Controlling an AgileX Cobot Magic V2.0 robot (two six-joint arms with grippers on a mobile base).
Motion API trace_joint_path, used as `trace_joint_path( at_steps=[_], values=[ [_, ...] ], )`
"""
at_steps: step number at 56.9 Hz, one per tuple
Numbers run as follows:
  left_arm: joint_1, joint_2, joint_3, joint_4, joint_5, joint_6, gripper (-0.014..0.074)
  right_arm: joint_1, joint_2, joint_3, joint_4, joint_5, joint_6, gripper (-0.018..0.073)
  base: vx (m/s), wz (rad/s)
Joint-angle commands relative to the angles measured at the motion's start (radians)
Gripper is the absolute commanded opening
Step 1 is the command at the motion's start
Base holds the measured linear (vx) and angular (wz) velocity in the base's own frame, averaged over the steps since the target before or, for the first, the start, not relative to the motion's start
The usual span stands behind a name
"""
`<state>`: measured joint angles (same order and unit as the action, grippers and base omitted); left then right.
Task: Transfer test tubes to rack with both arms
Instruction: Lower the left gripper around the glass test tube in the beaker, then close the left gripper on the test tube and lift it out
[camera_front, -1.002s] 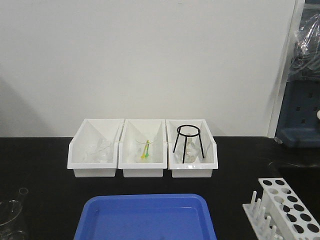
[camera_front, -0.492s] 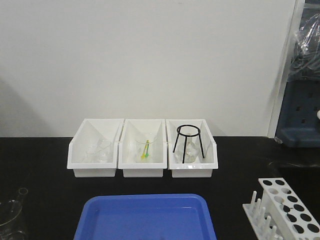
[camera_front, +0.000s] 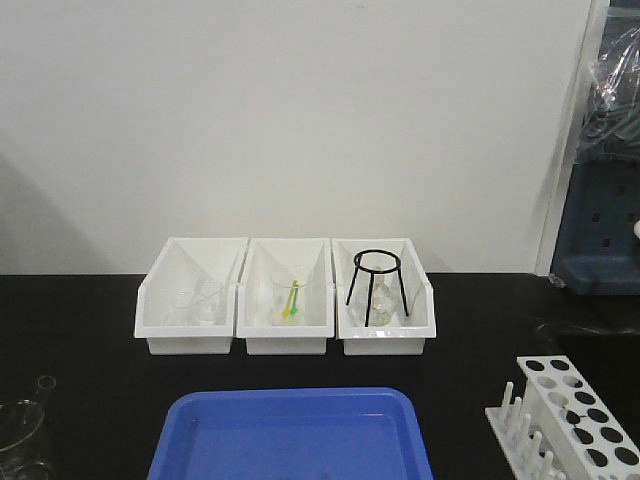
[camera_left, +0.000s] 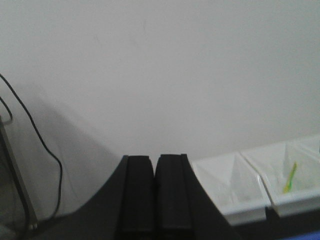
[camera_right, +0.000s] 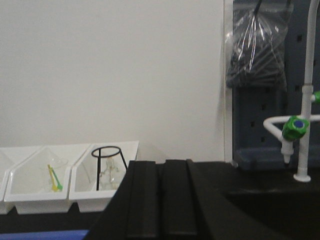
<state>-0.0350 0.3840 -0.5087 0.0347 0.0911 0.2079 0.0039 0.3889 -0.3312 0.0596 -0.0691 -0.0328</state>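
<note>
- Exterior front-facing view: the rack stood at the lower right of the black surface, near the blue tray.
- The left gripper had its fingers pressed together, gripping nothing.
- The right gripper likewise had its fingers pressed together, with white bins beyond.
</note>
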Motion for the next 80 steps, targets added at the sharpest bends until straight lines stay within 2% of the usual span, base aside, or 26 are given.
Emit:
trace_joint_path(
  at_steps=[1, 10, 16, 23, 30, 35, 40, 52, 64, 70, 77, 80],
  values=[
    [-0.003, 0.078, -0.032, -0.004, -0.025, 0.000, 0.0039, -0.004, 0.063, -0.035, 0.028, -0.074, 0.000, 0.0062, 0.00, 0.00],
    [-0.003, 0.182, -0.032, -0.004, 0.021, 0.000, 0.0150, -0.005, 0.133, -0.035, 0.050, -0.076, -0.002, 0.0111, 0.00, 0.00],
    [-0.003, 0.236, -0.032, -0.004, 0.030, 0.000, 0.0283, -0.005, 0.169, -0.035, 0.048, -0.084, -0.004, 0.0173, 0.00, 0.00],
    [-0.003, 0.280, -0.032, -0.004, 0.028, 0.000, 0.0428, -0.005, 0.210, -0.035, 0.048, -0.097, -0.004, 0.0295, 0.00, 0.00],
    [-0.003, 0.308, -0.032, -0.014, 0.029, -0.001, 0.0508, -0.005, 0.251, -0.035, 0.048, -0.097, -0.004, 0.0441, 0.00, 0.00],
    [-0.003, 0.336, -0.023, -0.012, 0.036, 0.003, 0.0521, -0.004, 0.270, -0.035, 0.048, -0.096, -0.003, 0.0514, 0.00, 0.00],
    [-0.003, 0.367, -0.001, -0.008, 0.008, 0.018, 0.0521, -0.004, 0.280, -0.035, 0.048, -0.096, -0.004, 0.0549, 0.00, 0.00],
    [-0.003, 0.503, 0.098, -0.008, -0.280, 0.134, 0.0519, -0.004, 0.288, -0.035, 0.048, -0.096, -0.004, 0.0553, 0.00, 0.00],
    [-0.003, 0.692, 0.115, -0.004, -0.574, 0.122, 0.0519, -0.004, 0.288, -0.035, 0.036, -0.096, -0.009, 0.0554, 0.00, 0.00],
    [-0.005, 0.785, 0.100, 0.002, -0.625, 0.112, 0.0519, -0.004, 0.288, -0.035, 0.036, -0.096, -0.009, 0.0554, 0.00, 0.00],
    [-0.020, 0.893, 0.073, 0.089, -0.702, 0.038, 0.0519, -0.004, 0.288, -0.035, 0.036, -0.096, -0.009, 0.0554, 0.00, 0.00],
    [-0.025, 0.933, 0.057, 0.102, -0.716, 0.022, 0.0519, -0.004, 0.288, -0.035, 0.036, -0.096, -0.009, 0.0554, 0.00, 0.00]
  ],
)
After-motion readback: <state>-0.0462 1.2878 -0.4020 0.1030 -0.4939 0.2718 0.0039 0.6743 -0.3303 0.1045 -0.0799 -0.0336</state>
